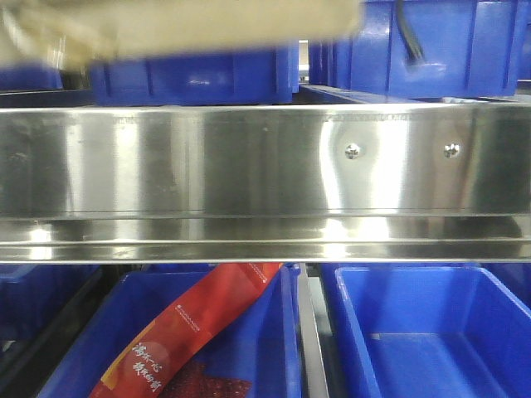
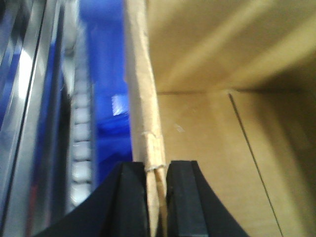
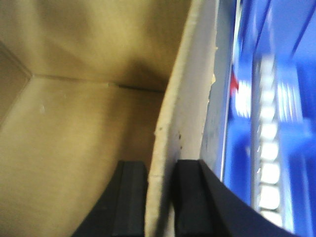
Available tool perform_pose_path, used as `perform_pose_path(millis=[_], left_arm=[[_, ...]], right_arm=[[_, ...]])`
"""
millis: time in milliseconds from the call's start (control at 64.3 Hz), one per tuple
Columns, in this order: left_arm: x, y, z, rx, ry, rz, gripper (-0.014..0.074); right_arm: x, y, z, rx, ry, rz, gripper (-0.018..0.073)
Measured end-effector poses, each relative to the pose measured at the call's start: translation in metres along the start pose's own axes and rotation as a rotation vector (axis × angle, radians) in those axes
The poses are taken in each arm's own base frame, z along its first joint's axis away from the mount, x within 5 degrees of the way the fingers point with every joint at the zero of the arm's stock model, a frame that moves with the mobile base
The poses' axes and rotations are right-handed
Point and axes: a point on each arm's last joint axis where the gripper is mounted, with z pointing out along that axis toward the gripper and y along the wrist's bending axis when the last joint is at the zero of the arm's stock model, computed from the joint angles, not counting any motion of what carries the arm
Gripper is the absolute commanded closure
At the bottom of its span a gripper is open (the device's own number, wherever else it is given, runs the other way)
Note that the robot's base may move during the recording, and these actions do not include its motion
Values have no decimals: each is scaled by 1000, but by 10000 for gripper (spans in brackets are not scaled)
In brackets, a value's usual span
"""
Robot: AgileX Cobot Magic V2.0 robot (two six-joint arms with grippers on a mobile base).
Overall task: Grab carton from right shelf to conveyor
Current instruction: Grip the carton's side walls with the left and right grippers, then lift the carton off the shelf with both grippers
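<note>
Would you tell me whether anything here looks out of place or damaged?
A red packet lies slanted in the lower left blue bin, reaching its rim. The carton edge looks split where the left gripper pinches it.

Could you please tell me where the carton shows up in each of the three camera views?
Front view: the carton is a blurred tan band along the top edge, above the blue bins.
Left wrist view: right side, its wall edge clamped in the left pincer.
Right wrist view: left side, wall edge clamped in the right pincer.
Shared landmark: the blue bins, in all three.
</note>
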Motion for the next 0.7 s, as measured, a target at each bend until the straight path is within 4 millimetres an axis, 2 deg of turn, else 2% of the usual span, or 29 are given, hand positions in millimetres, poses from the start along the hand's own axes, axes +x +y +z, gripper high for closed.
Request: perform_pose_path(millis=[124, 264, 420, 544, 699], left_arm=[[5, -15, -33, 19, -14, -13, 608], [18, -36, -61, 30, -26, -21, 610], [41, -58, -78, 42, -3, 4, 610], [59, -69, -84, 49, 25, 14, 610], [72, -76, -89, 61, 45, 19, 610]], right_arm=[[-1, -3, -32, -26, -44, -29, 627], [10, -10, -60, -33, -42, -53, 627], [31, -20, -87, -28, -21, -69, 627], [48, -29, -104, -25, -5, -72, 627], [65, -35, -114, -22, 19, -74, 627]])
